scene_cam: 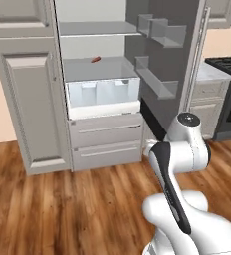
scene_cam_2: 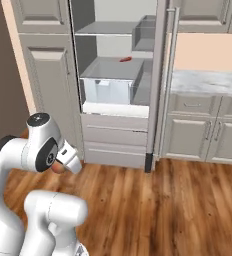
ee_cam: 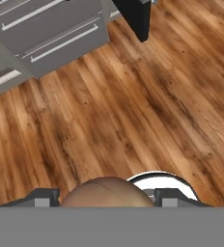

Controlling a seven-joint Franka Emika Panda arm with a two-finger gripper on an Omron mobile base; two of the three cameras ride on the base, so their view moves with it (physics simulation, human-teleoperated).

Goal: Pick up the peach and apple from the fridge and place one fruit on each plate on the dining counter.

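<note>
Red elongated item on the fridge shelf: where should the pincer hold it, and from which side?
Grip the red item across its narrow middle, probably coming from the open front: it lies flat on the shelf, with an upper shelf overhead.

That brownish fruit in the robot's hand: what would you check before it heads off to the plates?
1. Fruit held: ok. The hand has its fingers on both sides of a round brownish-orange fruit, seen also in the right base view.
2. Which fruit it is: cannot tell; the colour is between apple and peach.
3. Clear of the fridge: ok. The hand is over the wooden floor.
4. Second fruit's place: cannot tell. The fridge shelf shows a small elongated red item.
5. Fridge door: not ok, it stands open beside the arm.
6. Plates and dining counter: cannot tell.
</note>
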